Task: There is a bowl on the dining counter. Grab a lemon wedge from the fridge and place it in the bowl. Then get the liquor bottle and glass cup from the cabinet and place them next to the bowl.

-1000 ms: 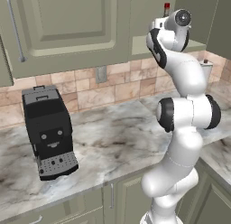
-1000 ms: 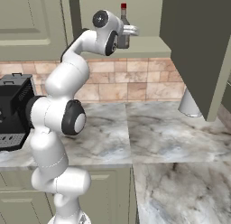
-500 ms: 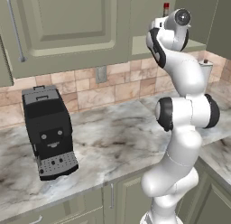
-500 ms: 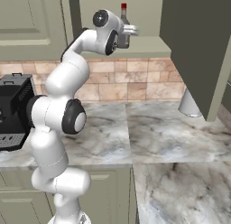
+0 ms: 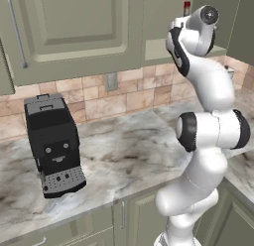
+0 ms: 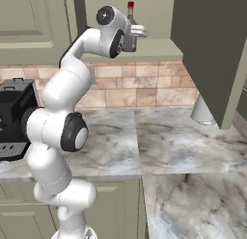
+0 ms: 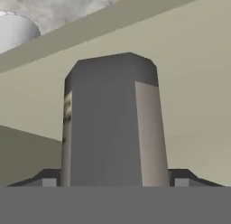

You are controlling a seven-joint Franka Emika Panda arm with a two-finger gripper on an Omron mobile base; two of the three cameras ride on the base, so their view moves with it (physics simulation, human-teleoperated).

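From my remote station: the white arm (image 6: pixel 62 132) rises from the base in front of the lower cabinets and bends up over the marbled worktop (image 6: pixel 169 141) towards the wall cupboards. On the worktop to the arm's left stands a black coffee machine (image 5: pixel 52 141), upright and set back near the tiled backsplash (image 6: pixel 144 88). On the arm's right, in the right base view, a pale tapered object (image 6: pixel 202 110) stands on the worktop close to the wall, just below the lower edge of an open cabinet door (image 6: pixel 207 50); I cannot tell what it is.

Higher and farther back, the hand (image 6: pixel 137 31) reaches level into the open cabinet, just above its shelf (image 6: pixel 154 47). The liquor bottle (image 6: pixel 130 9), dark-bodied with a red cap, is held upright just above that shelf. In the hand view the bottle's body (image 7: pixel 113 123) fills the space between the two fingertips (image 7: pixel 180 180), which sit against its flanks on either side. The hand (image 7: pixel 115 180) is closed on the liquor bottle, jaws wide around its body. From the left base view, the red cap (image 5: pixel 187 7) peeks over the wrist. The bottle's base looks to be just off the shelf, though I cannot be sure.
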